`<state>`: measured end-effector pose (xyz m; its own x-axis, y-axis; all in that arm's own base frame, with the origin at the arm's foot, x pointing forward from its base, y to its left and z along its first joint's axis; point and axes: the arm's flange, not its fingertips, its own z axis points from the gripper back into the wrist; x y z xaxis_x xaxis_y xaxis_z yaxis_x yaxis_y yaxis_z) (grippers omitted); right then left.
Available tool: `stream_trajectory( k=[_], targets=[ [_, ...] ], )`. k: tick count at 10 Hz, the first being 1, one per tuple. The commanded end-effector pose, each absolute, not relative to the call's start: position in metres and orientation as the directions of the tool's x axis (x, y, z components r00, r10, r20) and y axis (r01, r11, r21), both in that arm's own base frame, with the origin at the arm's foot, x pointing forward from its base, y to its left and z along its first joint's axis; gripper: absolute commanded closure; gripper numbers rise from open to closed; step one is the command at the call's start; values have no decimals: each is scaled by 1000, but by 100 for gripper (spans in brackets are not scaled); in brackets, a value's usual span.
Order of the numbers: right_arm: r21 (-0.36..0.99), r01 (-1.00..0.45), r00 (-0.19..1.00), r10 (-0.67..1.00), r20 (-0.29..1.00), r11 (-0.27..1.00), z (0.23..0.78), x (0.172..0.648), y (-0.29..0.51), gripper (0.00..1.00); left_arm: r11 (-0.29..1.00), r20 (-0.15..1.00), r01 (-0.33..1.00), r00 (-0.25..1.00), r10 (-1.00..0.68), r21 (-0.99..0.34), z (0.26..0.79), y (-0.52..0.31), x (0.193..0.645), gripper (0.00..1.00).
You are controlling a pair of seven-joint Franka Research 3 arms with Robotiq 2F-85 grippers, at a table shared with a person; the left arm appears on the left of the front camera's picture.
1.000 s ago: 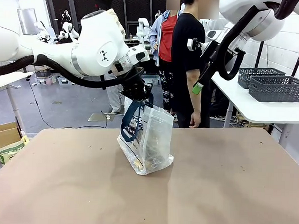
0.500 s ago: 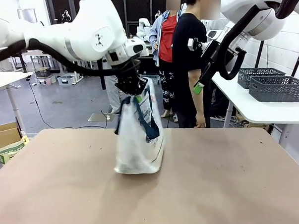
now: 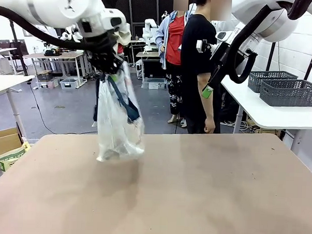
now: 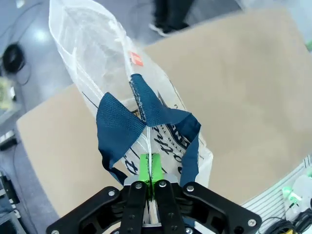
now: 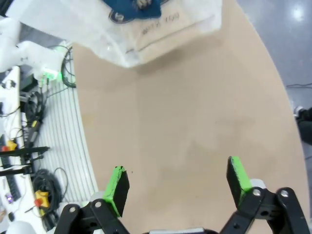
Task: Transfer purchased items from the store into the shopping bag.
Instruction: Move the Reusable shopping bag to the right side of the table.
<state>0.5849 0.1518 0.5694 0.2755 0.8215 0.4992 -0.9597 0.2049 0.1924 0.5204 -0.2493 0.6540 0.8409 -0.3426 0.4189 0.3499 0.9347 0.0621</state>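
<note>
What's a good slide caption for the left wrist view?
Left claw shut on the shopping bag, pinching its top above the table.

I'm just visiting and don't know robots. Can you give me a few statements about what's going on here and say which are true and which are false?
1. The left gripper is pinched shut on the top of the plastic bag. True.
2. The bag lies flat on the table. False: it hangs upright from the gripper, over the table's left part.
3. The right gripper holds a grey basket. False: its jaws are open and empty, raised above the table.
4. The bag has dark blue handles. True.
5. A person stands at the table's far side. True.
</note>
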Motion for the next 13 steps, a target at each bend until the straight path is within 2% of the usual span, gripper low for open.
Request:
stream_trajectory(
  k=[1, 6, 8, 10, 13],
  targets=[
    [206, -955, 291, 820, 493, 215, 572, 584, 152, 0, 964, 459, 243, 847, -267, 111, 656, -221, 499, 100],
    [206, -955, 291, 820, 493, 215, 572, 584, 152, 0, 965, 431, 104, 880, -201, 239, 636, -130, 484, 100],
    [206, -955, 291, 820, 493, 215, 572, 584, 152, 0, 976, 436, 56, 888, -146, 212, 620, -98, 476, 100],
    [206, -955, 291, 820, 493, 215, 572, 584, 152, 0, 978, 416, 43, 900, -126, 204, 604, -72, 464, 100],
    [206, -955, 291, 820, 493, 215, 572, 584, 152, 0, 976, 394, 96, 903, -168, 195, 580, -51, 461, 100]
  ],
)
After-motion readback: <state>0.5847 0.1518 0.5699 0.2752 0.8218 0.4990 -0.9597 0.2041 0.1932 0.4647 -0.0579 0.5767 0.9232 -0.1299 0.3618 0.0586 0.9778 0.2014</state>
